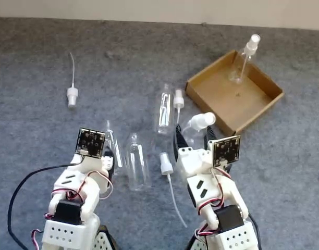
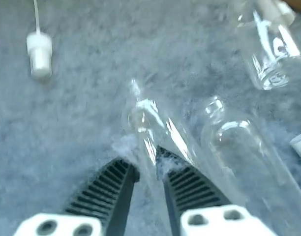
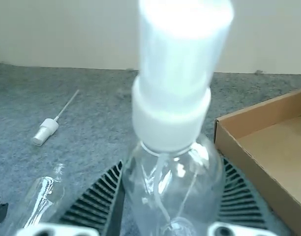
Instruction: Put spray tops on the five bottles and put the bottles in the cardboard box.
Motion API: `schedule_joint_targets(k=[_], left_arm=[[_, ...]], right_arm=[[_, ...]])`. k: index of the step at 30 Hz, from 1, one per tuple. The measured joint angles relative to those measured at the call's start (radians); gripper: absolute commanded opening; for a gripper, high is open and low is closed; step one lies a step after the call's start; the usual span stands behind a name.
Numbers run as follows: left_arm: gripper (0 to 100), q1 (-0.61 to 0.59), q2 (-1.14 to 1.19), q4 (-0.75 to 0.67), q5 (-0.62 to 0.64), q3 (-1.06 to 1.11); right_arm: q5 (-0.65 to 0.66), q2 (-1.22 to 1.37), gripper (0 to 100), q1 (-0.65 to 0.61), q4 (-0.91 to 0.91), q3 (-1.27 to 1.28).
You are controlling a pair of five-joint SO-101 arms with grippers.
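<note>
My right gripper [image 1: 193, 136] [image 3: 170, 172] is shut on a clear bottle [image 3: 170, 191] that wears a white spray top [image 1: 201, 121] [image 3: 177, 73], held just short of the cardboard box [image 1: 227, 99]. Another capped bottle [image 1: 242, 62] stands in the box. My left gripper [image 1: 111, 159] [image 2: 146, 164] hangs low over the base end of a bare bottle [image 2: 150, 123] lying on the carpet, its fingers a narrow gap apart. Two more bare bottles [image 1: 137, 161] [image 1: 163, 109] lie between the arms. Loose spray tops lie at the far left [image 1: 72, 95], by the middle bottle [image 1: 179, 100] and near my right arm [image 1: 166, 165].
Grey carpet [image 1: 39, 146] covers the table. The box's near wall [image 3: 268, 132] rises close beside the held bottle. The long tube of the nearest loose spray top [image 1: 175, 200] trails along my right arm. Open carpet stretches to the far left and front right.
</note>
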Motion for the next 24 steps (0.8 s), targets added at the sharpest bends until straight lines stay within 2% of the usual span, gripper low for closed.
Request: schedule_joint_targets(k=[7, 19, 24], left_arm=[[1, 0.0, -0.002, 0.02, 0.083, 0.0], [1, 0.026, -0.002, 0.048, 0.091, 0.0], [1, 0.028, -0.002, 0.048, 0.091, 0.0]], right_arm=[[0.0, 0.0, 20.1, 0.0, 0.008, 0.0], [0.0, 0.0, 20.1, 0.005, -0.097, 0.0], [0.118, 0.0, 20.1, 0.061, -0.104, 0.0]])
